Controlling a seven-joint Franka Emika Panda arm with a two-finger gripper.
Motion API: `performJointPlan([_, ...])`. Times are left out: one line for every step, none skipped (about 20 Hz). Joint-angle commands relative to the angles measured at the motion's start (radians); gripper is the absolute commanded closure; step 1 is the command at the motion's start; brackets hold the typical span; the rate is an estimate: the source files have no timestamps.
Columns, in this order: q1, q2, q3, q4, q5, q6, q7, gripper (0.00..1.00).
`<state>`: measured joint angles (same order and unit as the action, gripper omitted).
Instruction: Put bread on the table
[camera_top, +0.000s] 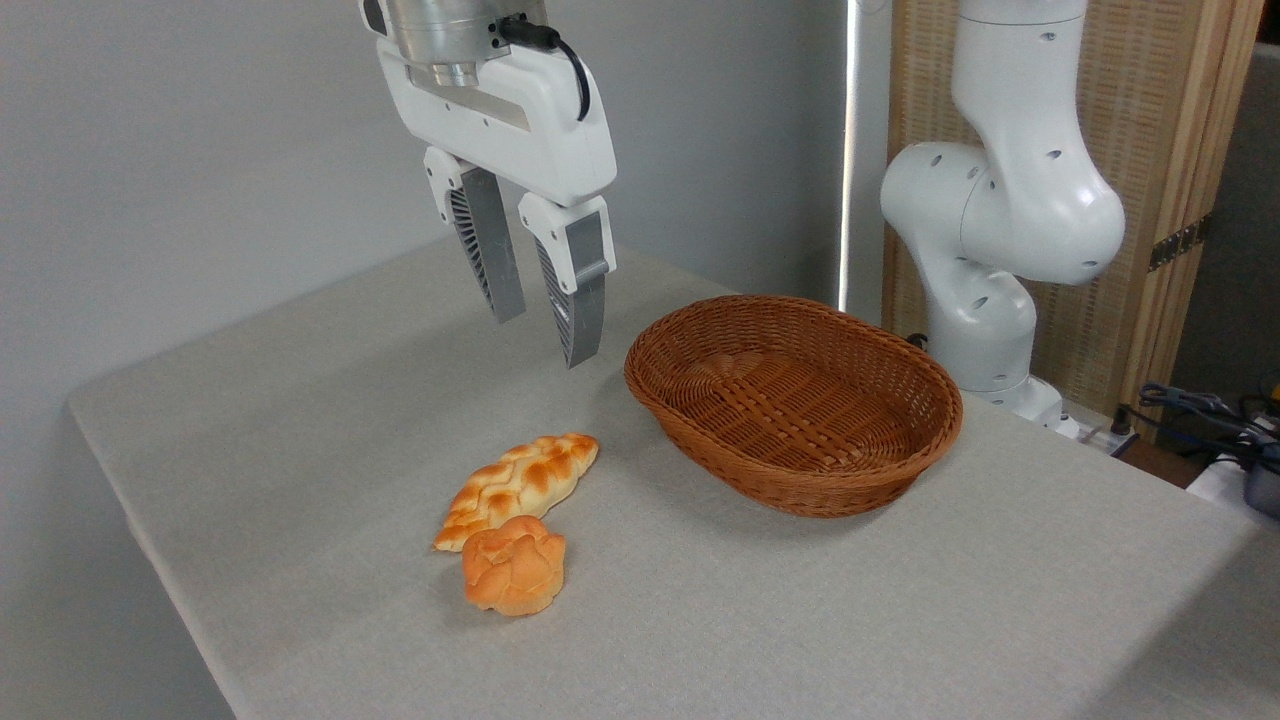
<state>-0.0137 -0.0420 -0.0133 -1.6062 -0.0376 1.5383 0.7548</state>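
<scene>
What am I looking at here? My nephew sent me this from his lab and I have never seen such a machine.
It is one picture from a fixed camera looking down across a table covered in pale grey cloth. The big white jointed thing at the right is the robot arm; it reaches out of the frame at the top and comes back in at the upper left. There its gripper hangs in the air above the table: two grey fingers wide apart, holding nothing. On the cloth lie a long braided loaf of bread and, just in front of it, a small round orange bun; whether they touch I cannot tell. To their right stands an oval brown wicker basket, empty. Some cables show at the far right edge.
</scene>
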Motion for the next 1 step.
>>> performJointPlan([0.011, 0.008, -0.005, 0.026, 0.004, -0.033, -0.006, 0.0])
